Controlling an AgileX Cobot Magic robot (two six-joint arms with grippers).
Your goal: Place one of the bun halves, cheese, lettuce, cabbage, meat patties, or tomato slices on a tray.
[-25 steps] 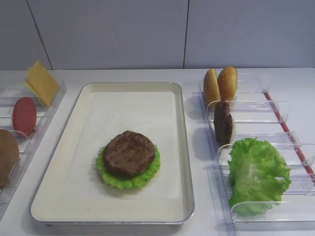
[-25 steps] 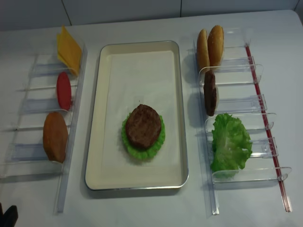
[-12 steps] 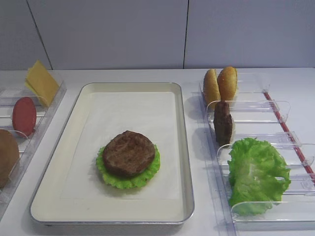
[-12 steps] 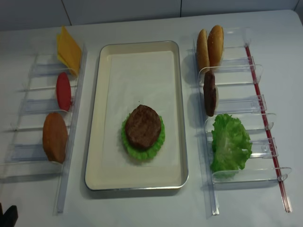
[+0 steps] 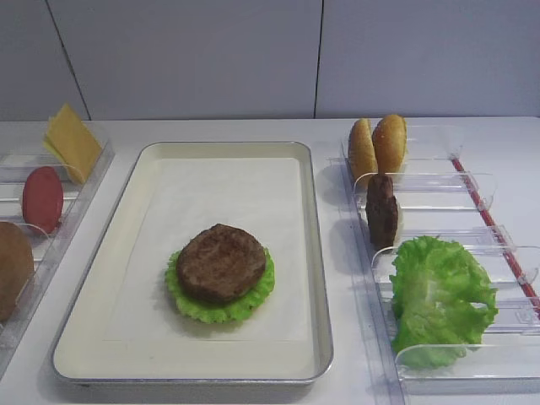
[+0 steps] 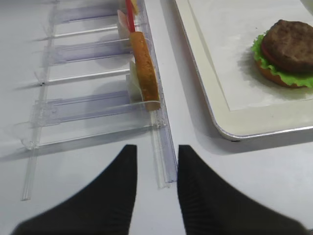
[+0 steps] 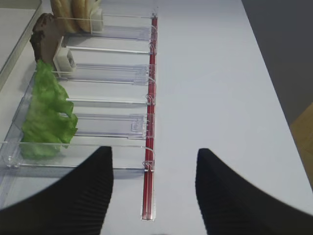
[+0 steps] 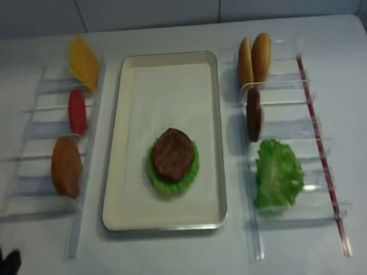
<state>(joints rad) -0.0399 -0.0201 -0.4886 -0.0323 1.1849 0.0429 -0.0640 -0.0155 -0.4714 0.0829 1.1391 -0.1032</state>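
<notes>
The cream tray (image 5: 314, 253) sits mid-table. On its paper liner a meat patty (image 5: 221, 263) rests on lettuce (image 5: 257, 297), and the left wrist view shows a bun half (image 6: 275, 78) beneath them. The right bins hold two bun halves (image 5: 378, 145), another patty (image 5: 381, 211) and loose lettuce (image 5: 440, 295). Cheese (image 5: 72, 142), a tomato slice (image 5: 42, 198) and a bun half (image 5: 13, 266) stand in the left bins. My right gripper (image 7: 154, 191) is open and empty above the table by the right rack's near end. My left gripper (image 6: 156, 186) is open with a narrow gap, empty, over the left rack's near end.
A red strip (image 7: 150, 122) runs along the right rack's outer side. The clear rail (image 6: 164, 147) of the left rack ends just ahead of my left fingers. The tray's near corner (image 6: 230, 132) lies to the right of them.
Nothing on the table has moved. The second overhead view has turned blurry.
</notes>
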